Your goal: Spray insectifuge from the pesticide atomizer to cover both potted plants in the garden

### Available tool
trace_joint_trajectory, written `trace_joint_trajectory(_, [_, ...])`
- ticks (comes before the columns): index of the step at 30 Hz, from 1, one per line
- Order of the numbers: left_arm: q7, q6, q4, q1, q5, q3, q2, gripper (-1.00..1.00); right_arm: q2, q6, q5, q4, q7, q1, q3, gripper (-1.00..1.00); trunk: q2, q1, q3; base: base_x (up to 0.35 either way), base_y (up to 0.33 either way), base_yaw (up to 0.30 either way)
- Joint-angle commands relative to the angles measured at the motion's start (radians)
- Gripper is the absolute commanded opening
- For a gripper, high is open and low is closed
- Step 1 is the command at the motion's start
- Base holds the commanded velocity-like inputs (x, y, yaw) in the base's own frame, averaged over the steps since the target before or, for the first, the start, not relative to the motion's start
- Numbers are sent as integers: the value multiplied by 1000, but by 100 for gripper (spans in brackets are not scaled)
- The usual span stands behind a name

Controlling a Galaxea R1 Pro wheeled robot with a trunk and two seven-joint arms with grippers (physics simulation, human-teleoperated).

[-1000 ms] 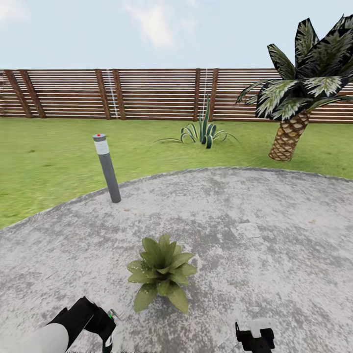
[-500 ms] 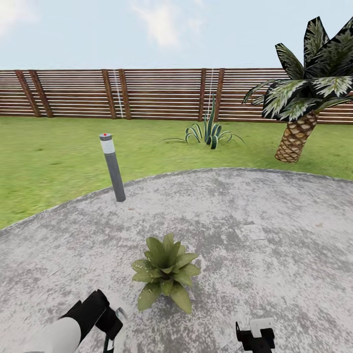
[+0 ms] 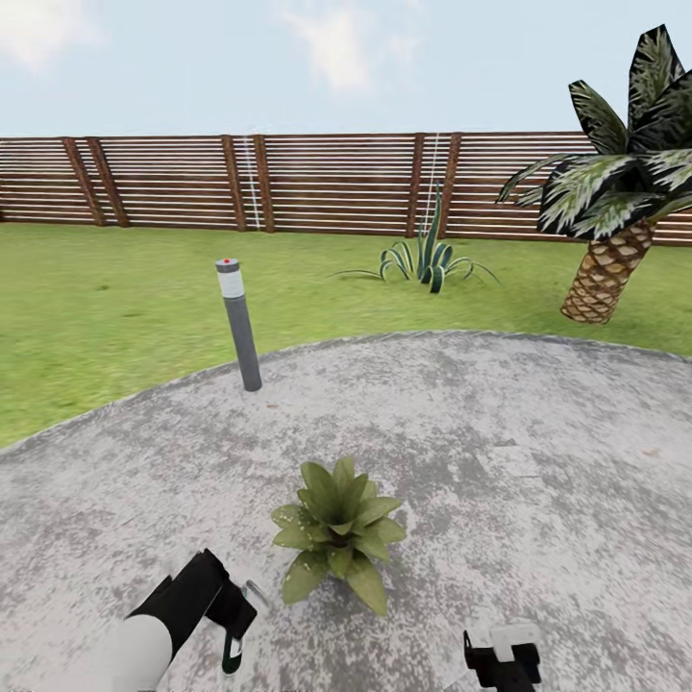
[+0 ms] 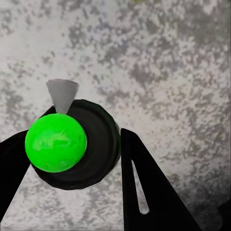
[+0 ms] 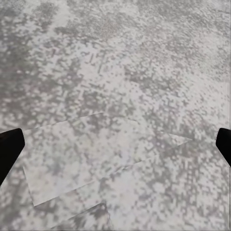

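Head view, left to right: left arm comes in low w/ white forearm & black wrist; left pincer hangs just above the grey patio, holding the pesticide atomizer, seen as a dark bottle w/ a bit of green, pointing down. In left wrist view the left pincer has its black fingers pressed on both sides of the atomizer's round dark body; a bright green ball-like part sits on it & a small grey cone nozzle sticks out past it, patio speckle beyond.

Behind, at patio edge next to the lawn: a grey bollard lamp, upright, slightly tilted, w/ white band & red dot on top.

Centre: one potted plant, low rosette of broad green leaves, sits on the patio just right of the left pincer, not touching it; pot not visible.

Further back on grass: spiky agave in front of the brown slatted fence.

Right: right pincer at the bottom edge, black & white; in right wrist view its fingertips are spread wide apart at the frame sides, nothing between, bare patio below. Far right: palm w/ scaly trunk on the lawn
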State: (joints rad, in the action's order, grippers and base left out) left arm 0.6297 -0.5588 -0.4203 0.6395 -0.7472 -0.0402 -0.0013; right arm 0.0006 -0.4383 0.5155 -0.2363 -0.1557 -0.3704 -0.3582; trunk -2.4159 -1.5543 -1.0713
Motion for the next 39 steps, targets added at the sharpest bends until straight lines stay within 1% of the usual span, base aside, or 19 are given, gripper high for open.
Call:
trace_joint_trajectory(1, [7, -4, -10, 0, -7, -1, 0, -100, -1, -3, 11, 2, -5, -1, -3, 100, 0, 0, -1, 0, 0, 6])
trace_joint_trajectory(2, [8, -4, -16, 1, -7, 0, -1, -100, -2, -2, 11, 2, -5, -1, -3, 100, 0, 0, -1, 0, 0, 4])
trace_joint_trajectory(3, [24, -2, -40, 0, -7, 3, 0, -100, -3, -2, 11, 2, -5, -1, -4, 100, 0, 0, -1, 0, 0, 0])
trace_joint_trajectory(4, [59, 0, -49, -1, -7, 0, 4, -100, -3, -2, 11, 2, -5, -1, -4, 100, 0, 0, -1, 0, 0, 0])
trace_joint_trajectory(5, [132, 7, -57, -3, -9, -4, 11, -100, -2, -2, 11, 2, -5, -1, -4, 100, 0, 0, -1, 49, -140, 0])
trace_joint_trajectory(7, [159, 4, -60, -6, -18, -1, 14, -100, -2, -2, 11, 1, -5, -1, -4, 100, 0, 0, -1, 59, -201, 0])
trace_joint_trajectory(10, [159, 1, -60, -7, -30, 1, 16, -100, 0, -3, 11, 2, -6, -1, -3, 100, 0, 0, -1, 8, -80, 77])
trace_joint_trajectory(12, [138, -2, -59, -7, -47, 3, 16, -100, 2, -2, 11, 2, -6, -1, -2, 100, 0, 0, -1, 1, -15, 224])
trace_joint_trajectory(14, [118, -4, -59, -6, -53, 5, 10, -100, 1, -2, 11, 2, -5, -1, -2, 100, 0, 0, -1, 0, -3, 263])
trace_joint_trajectory(17, [112, -4, -60, -6, -55, 6, 4, -100, 1, -2, 11, 2, -5, -1, -3, 100, 0, 0, -1, 0, -1, 271])
trace_joint_trajectory(20, [110, -4, -60, -6, -55, 6, 3, -100, 1, -2, 11, 2, -5, -1, -3, 100, 0, 0, -1, 0, 0, 271])
trace_joint_trajectory(23, [107, -3, -60, -7, -55, 6, 6, -100, 1, -2, 11, 2, -6, -1, -3, 100, 0, 0, -1, 0, 0, 115])
trace_joint_trajectory(25, [88, -3, -60, -6, -55, 3, 10, -100, 1, -2, 11, 2, -5, -1, -3, 100, 0, 0, -1, 0, -11, 12])
trace_joint_trajectory(26, [52, -3, -59, -6, -55, 0, 11, -100, 2, -3, 11, 2, -5, -1, -2, 100, 0, 0, -1, 0, -228, 1])
trace_joint_trajectory(29, [47, -3, -58, -6, -51, -5, 11, -100, 1, -3, 11, 2, -5, -1, -3, 100, 0, 0, -1, 81, -257, 0])
trace_joint_trajectory(32, [47, -3, -59, -6, -53, -1, 11, -100, 1, -3, 11, 2, -5, -1, -3, 100, 0, 0, -1, 117, -253, 0])
trace_joint_trajectory(36, [47, -3, -60, -6, -54, -3, 11, -100, 1, -3, 11, 2, -5, -1, -3, 100, 0, 0, -1, -67, -272, 9])
trace_joint_trajectory(39, [47, -3, -60, -6, -54, -4, 11, -100, 1, -3, 11, 2, -5, -1, -3, 100, 0, 0, -1, -25, -274, 171])
